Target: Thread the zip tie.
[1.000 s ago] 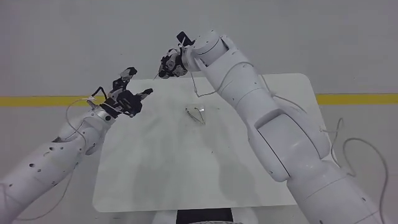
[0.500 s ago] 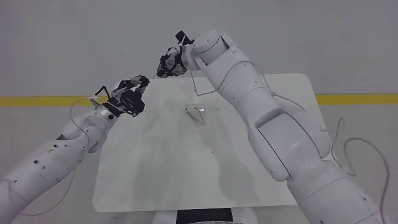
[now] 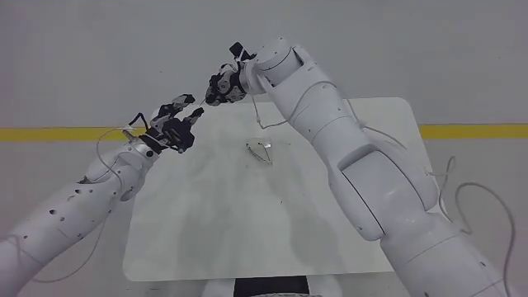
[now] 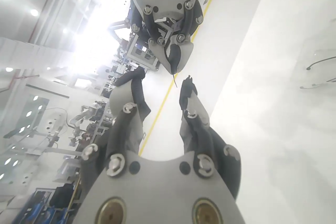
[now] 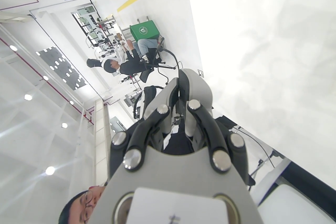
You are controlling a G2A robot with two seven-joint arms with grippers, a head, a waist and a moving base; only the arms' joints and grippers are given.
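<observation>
Holds a thin zip tie (image 4: 174,80) pinched tight in the right gripper (image 3: 213,95) by the table's (image 3: 346,214) far corner. Has the left gripper (image 3: 193,106) partly open, right by the tie's tip.

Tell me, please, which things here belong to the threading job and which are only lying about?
Job: zip tie, pinched in the shut right claw; open left claw near its tip.
Lying about: thin curved pieces on the table, untouched.
</observation>
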